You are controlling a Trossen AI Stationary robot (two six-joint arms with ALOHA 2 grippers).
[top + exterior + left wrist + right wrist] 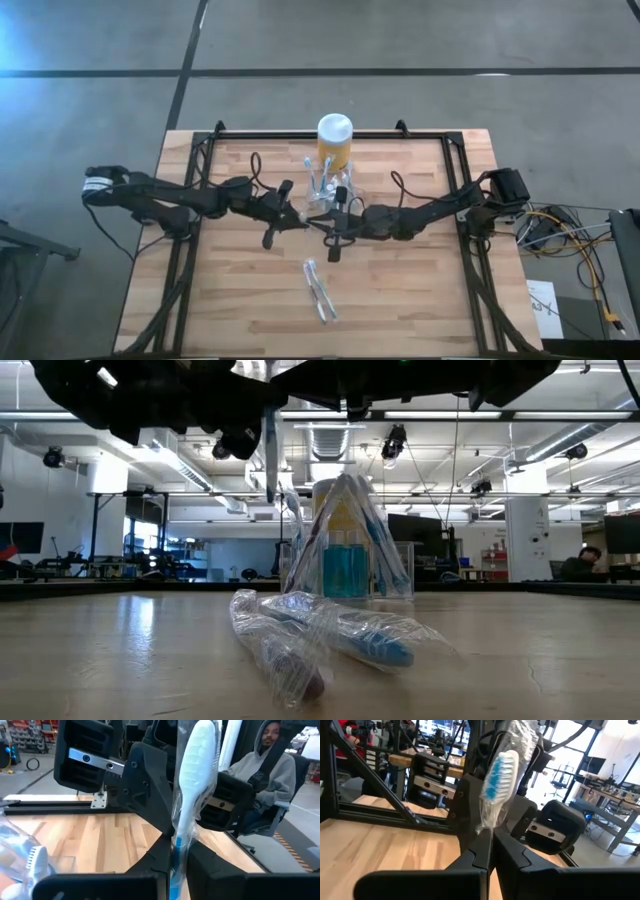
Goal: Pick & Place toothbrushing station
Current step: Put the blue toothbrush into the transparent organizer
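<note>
Toothbrushes wrapped in thin, crinkly clear plastic show up all over this wooden table (230, 300).

Both dark arms meet near the middle of the table. The left gripper (176, 851) is pinched on a wrapped toothbrush (192, 785) with a white, bumpy head and a blue neck, held upright between its fingers. The right gripper (491, 845) is squeezed shut on the same wrapped toothbrush (499, 780), which has blue and white bristles.

The toothbrushing station (328, 192) is a small see-through plastic holder. It sits near the back of the table, just beside the two grippers, and right in front of a yellow jar (334, 145) with a round white lid. From the low view, brushes lean together in it like a tent.

Two more wrapped brushes (320, 635) lie flat on the smooth wood planks nearer the front.

No writing can be read on anything.

A person in a grey hooded top (265, 775) sits beyond the table.
</note>
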